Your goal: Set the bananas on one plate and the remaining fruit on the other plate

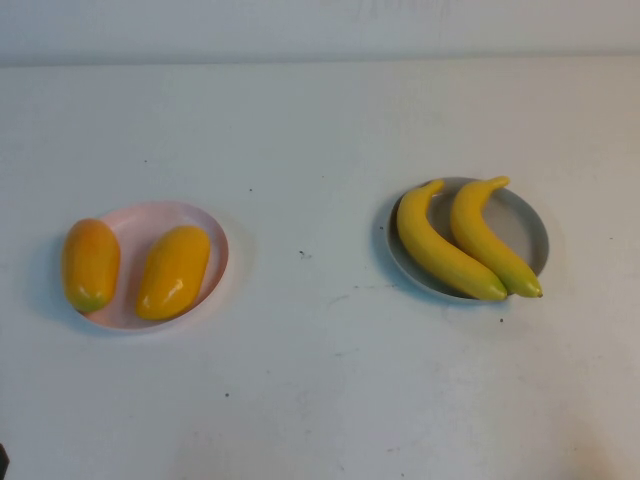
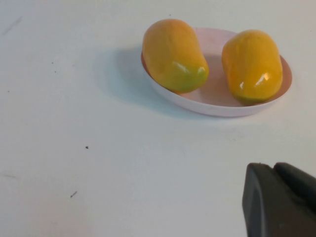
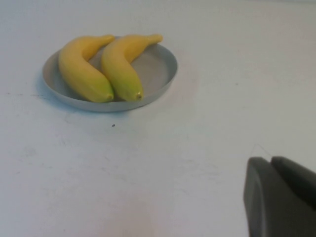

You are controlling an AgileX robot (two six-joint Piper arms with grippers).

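Resting on the white bench (image 1: 320,380), the grey-blue plate (image 1: 525,225) toward the right edge carries 2 bananas (image 1: 440,245) side by side, touching. Toward the left edge, the pink plate (image 1: 150,222) holds 2 yellow-orange fruits (image 1: 173,272), slightly apart. Each wrist view shows only a dark corner of its tool, the left tool (image 2: 279,200) near the pink plate and the right tool (image 3: 279,197) near the grey-blue plate; both are pressed together.

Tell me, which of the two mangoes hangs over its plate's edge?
The mango on the robot's left: it overhangs the pink plate's outer rim, while the other mango lies inside. The left gripper and right gripper stay clear, holding nothing.
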